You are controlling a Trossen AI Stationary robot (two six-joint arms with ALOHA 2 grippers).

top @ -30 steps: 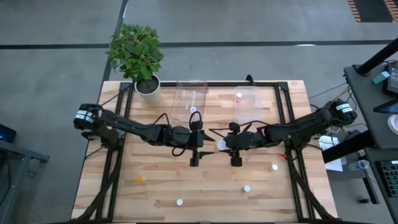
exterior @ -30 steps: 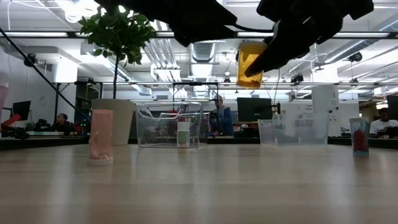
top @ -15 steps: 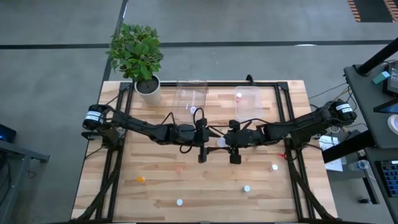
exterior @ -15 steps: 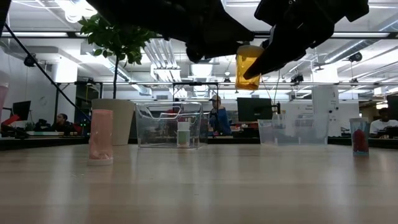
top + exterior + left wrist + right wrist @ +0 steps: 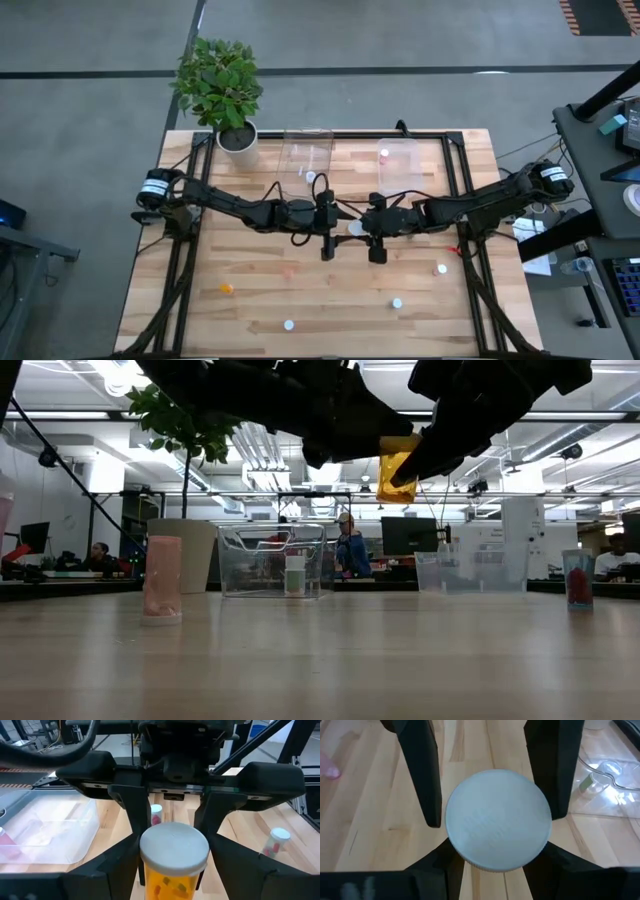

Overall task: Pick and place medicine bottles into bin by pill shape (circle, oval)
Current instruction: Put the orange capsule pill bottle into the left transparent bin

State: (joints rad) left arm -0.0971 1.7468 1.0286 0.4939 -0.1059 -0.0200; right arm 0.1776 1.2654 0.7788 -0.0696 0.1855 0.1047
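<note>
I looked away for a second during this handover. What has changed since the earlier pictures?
The left end effector swung in toward the right one, its fingers now flanking the orange bottle held aloft. The right end effector kept its grip and place; bottles on the table stayed put.

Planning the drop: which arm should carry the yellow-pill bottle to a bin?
Probably left. The right gripper still clamps the white-capped bottle above the table; the left gripper straddles it to take over, fingers open.
</note>
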